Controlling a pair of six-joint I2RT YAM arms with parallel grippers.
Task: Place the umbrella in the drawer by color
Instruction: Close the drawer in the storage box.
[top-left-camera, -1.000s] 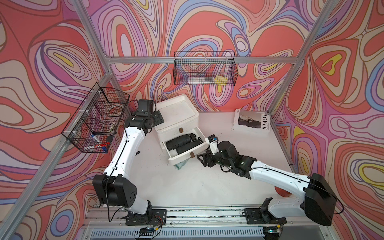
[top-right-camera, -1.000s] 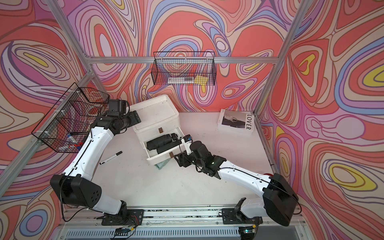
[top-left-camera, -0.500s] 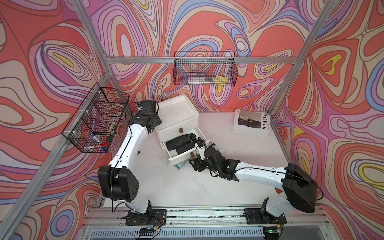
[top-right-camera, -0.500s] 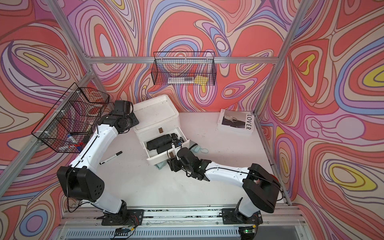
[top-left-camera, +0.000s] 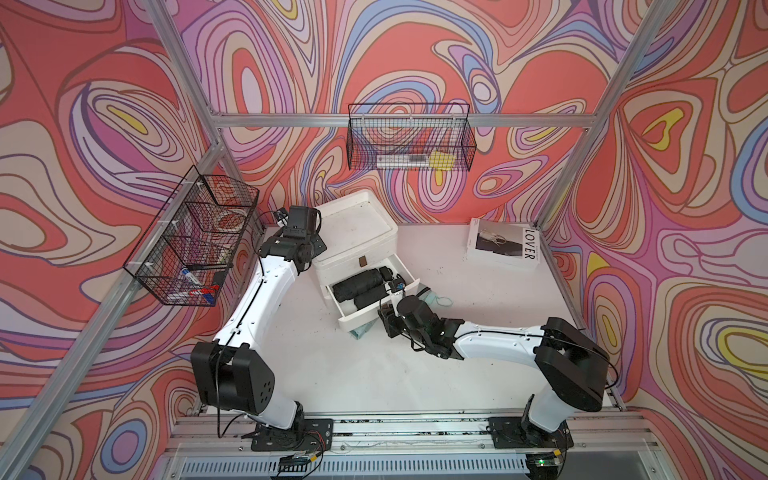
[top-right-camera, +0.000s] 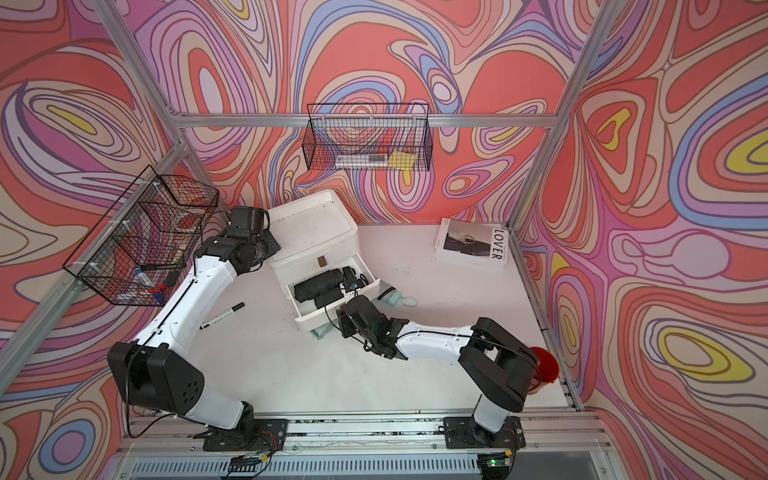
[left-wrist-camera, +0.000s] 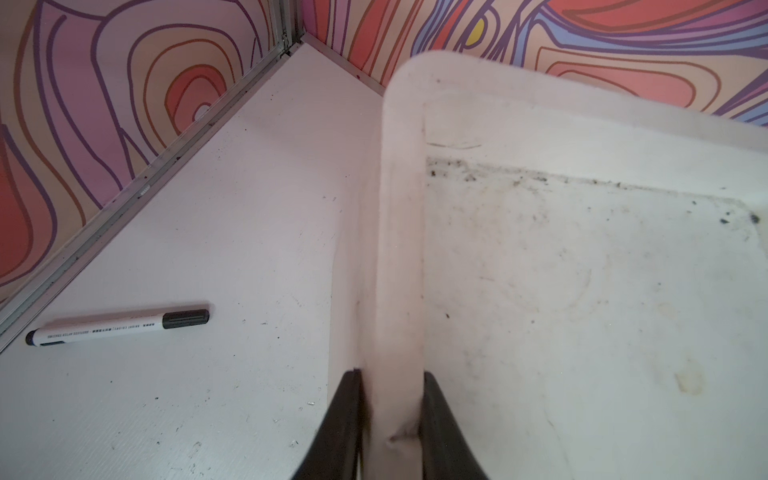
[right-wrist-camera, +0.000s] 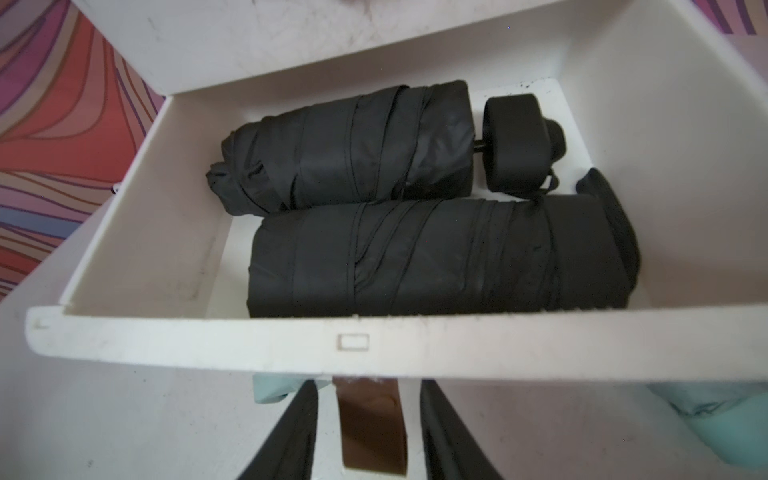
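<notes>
Enclosure: walls printed in coral, purple and cream swirls, framed by aluminium bars.
Surface: scuffed white tabletop (top-left-camera: 353, 374).
Task items: two black folded umbrellas, the far one (right-wrist-camera: 345, 149) and the near one (right-wrist-camera: 436, 257), lie side by side in the open lower drawer (right-wrist-camera: 208, 345) of the white plastic drawer cabinet (top-left-camera: 353, 226).
Left gripper (left-wrist-camera: 390, 376): clamped on the raised rim of the cabinet top, one finger on each side of it.
Right gripper (right-wrist-camera: 369, 388): jaws apart, straddling the brown leather pull tab (right-wrist-camera: 370, 424); a gap shows on both sides.
Step in hand (judged): taking hold of the pull tab while the cabinet is braced.
Procedure: close squarely on the tab, close to the drawer front. Move the drawer only along its own line. Hold the rim clamp firm so the cabinet does not slide.
Caution: pale teal fabric (top-left-camera: 434, 298) lies beside and under the drawer front and could snag; what it is cannot be told.
Other items: white marker pen with black cap (left-wrist-camera: 116, 328) near the left wall; book titled "LOVER" (top-left-camera: 503, 245) at the back right; black wire baskets on the back wall (top-left-camera: 409, 141) and left wall (top-left-camera: 195, 237).
</notes>
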